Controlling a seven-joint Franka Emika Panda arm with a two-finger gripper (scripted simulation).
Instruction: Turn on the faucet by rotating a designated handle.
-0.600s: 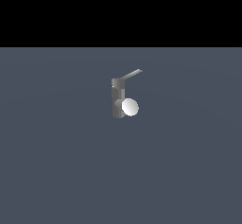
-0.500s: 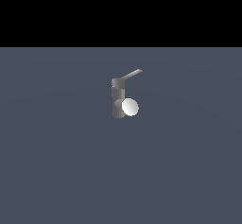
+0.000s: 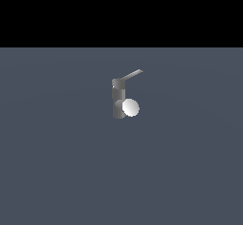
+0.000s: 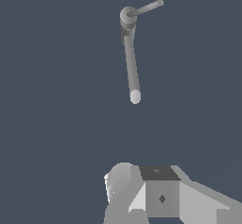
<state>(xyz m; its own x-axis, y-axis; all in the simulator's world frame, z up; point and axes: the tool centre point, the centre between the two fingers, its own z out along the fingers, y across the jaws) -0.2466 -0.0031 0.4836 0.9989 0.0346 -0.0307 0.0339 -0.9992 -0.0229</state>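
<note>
The faucet (image 3: 117, 99) is a small grey upright post standing alone on the dark floor in the middle of the exterior view. Its handle (image 3: 131, 74), a thin light-grey lever, runs from the post's top toward the exterior view's right. The white disc low on the post is the end of its spout, which points toward the camera. In the wrist view the faucet (image 4: 127, 17) is seen from above, with the handle (image 4: 146, 8) and a longer bar ending in a pale tip (image 4: 135, 97). Only grey blocky parts of my gripper (image 4: 142, 185) show, well apart from the faucet; its fingers' spacing is unclear.
A flat dark blue-grey floor (image 3: 57, 172) spreads around the faucet, under a black background. No arm shows in the exterior view.
</note>
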